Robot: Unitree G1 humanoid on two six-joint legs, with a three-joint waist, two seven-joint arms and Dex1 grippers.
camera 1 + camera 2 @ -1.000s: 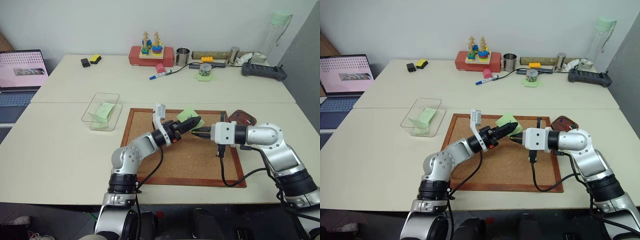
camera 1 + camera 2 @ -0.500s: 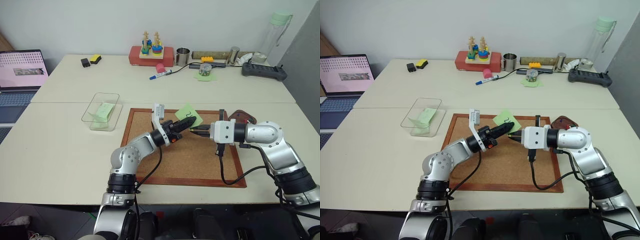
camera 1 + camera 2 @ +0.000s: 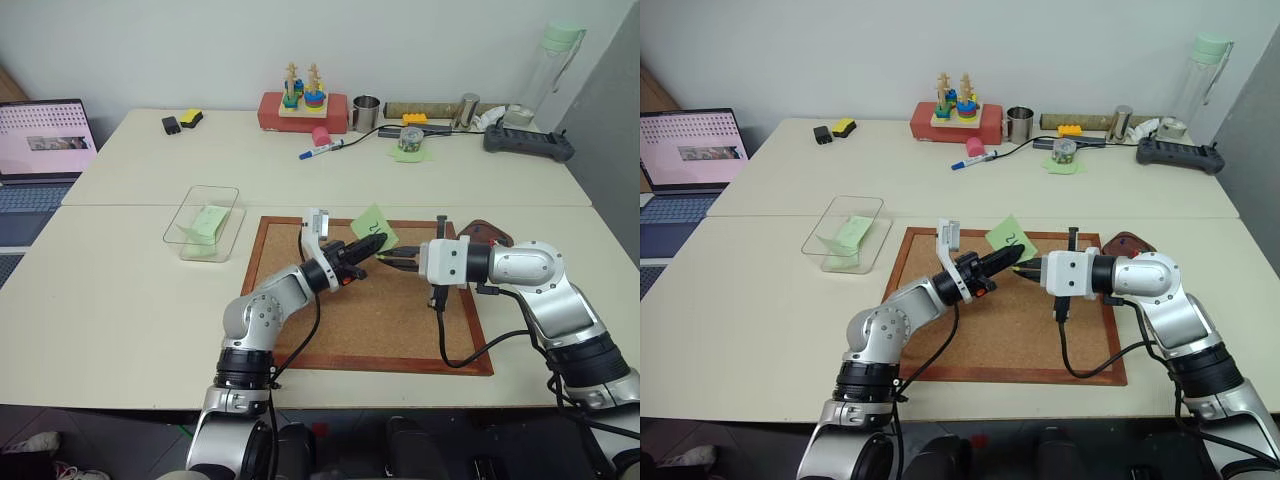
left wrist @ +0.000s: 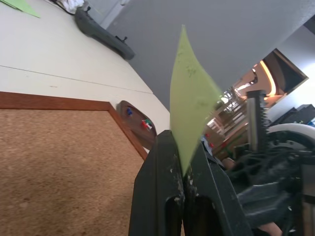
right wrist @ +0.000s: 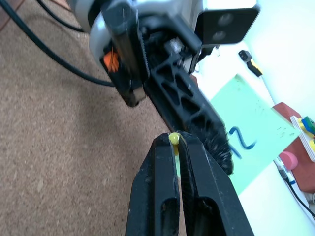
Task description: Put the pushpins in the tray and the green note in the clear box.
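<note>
The green note stands tilted up over the cork board, handwriting on its face, pinched at its lower edge by my shut left gripper. In the left wrist view the note rises from between the fingertips. My right gripper, tip to tip with the left, is shut on a yellow pushpin. The tray sits behind the right arm at the board's far right corner, with several pushpins in it. The clear box stands left of the board.
A blank pale-green slip lies in the clear box. Along the far table are a laptop, a red box with a stacking toy, a metal cup, a marker, a black controller and a tall bottle.
My left gripper has closed on the green note, and the note is still up off the cork board. The right gripper stays shut on the pin.
</note>
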